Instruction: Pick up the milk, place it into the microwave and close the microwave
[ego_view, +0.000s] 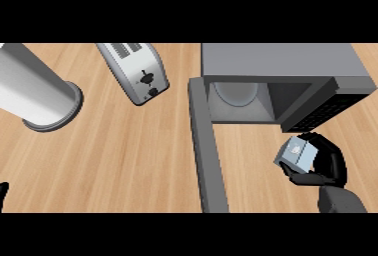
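I see the pale milk carton tilted at lower right, in my right hand — grey microwave upper right, door swung open.

The right hand curls round the milk; left hand barely visible.

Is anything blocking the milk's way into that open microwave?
Nothing visible does. The right hand holds the milk just before the microwave, right of its opening; the door hangs open on the opening's left side, off the path.
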